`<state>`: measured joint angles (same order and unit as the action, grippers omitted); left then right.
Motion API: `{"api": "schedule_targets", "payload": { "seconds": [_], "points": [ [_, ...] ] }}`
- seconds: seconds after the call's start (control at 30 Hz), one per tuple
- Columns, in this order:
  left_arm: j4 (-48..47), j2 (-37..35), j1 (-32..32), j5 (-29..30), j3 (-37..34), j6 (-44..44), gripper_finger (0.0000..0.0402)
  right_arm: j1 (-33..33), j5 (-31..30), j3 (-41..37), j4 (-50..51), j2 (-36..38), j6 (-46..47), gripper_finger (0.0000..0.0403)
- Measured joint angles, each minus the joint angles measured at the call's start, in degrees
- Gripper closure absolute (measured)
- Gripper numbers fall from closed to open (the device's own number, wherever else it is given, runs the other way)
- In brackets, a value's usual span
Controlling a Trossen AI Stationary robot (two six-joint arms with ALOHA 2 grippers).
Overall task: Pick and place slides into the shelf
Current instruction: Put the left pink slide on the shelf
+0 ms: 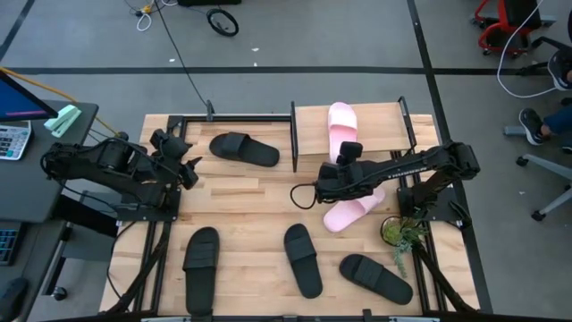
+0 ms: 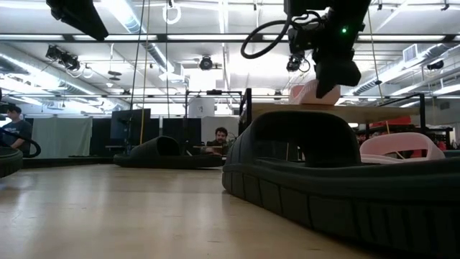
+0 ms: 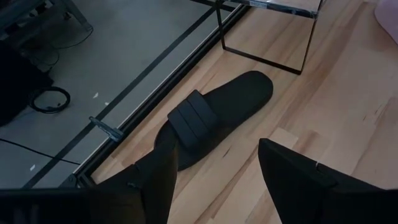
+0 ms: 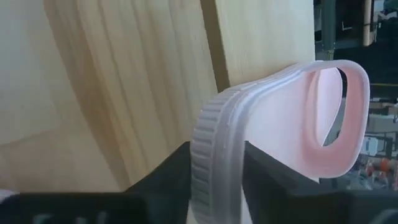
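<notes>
A pale pink slide [image 1: 353, 213] is on the table just in front of the shelf [image 1: 384, 121], under my right arm. My right gripper [image 4: 217, 165] is shut on another. This second pink slide [image 1: 340, 125] is at the shelf's top board. One black slide [image 1: 243, 148] lies on its sole at the far side, left of the shelf. Three more [image 1: 200, 268] [image 1: 302, 259] [image 1: 375, 277] lie along the near edge. My left gripper [image 3: 214, 186] hangs open above the table's left part, short of the far black slide [image 3: 211, 121]. My right gripper pinches one end of the second pink slide's sole, at its ribbed rim [image 4: 211, 140]. One finger [image 4: 168, 183] is on the underside and the other [image 4: 273, 183] on the footbed. The fingers slant downward and point along the slide toward its strap [image 4: 339, 112]. I cannot tell whether the far end rests on the shelf.
A small potted plant [image 1: 402, 233] stands by the table's right edge, close to the pink slide on the table. The shelf's thin black posts [image 1: 293, 134] rise at its corners. In the low view the middle black slide [image 2: 338, 180] fills the foreground. A person [image 2: 221, 137] sits far behind.
</notes>
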<state>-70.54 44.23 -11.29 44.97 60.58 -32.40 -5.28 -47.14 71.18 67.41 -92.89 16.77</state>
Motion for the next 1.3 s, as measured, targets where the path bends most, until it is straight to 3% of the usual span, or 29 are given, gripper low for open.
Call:
{"api": "schedule_targets", "payload": {
  "seconds": [0.13, 0.27, 0.47, 0.93, 1.3],
  "points": [
    [0.0, 0.0, 0.0, 0.0, 0.0, 0.0, 0.0173, -0.95, -0.31, 0.03, 3.08, 0.51, 6.28, 0.0342],
    [0.0, 0.0, 0.01, -0.02, 0.0, -0.01, 0.0178, -3.92, -2.0, 0.09, 11.4, 1.91, 13.02, 0.0342],
    [0.0, 0.0, 0.0, -0.04, 0.0, -0.02, 0.0177, -8.82, -10.26, 0.13, 22.45, 4.93, 26.01, 0.0342],
    [-0.78, 0.0, 0.02, -2.32, 0.0, -0.11, 0.0182, -9.46, -8.99, -1.21, 22.56, 15.86, 19.36, 0.0344],
    [-1.24, 0.01, 0.02, -2.33, 0.0, -0.5, 0.0195, -9.09, -6.19, -17.64, 22.54, 24.88, 23.95, 0.0345]
  ]
}}
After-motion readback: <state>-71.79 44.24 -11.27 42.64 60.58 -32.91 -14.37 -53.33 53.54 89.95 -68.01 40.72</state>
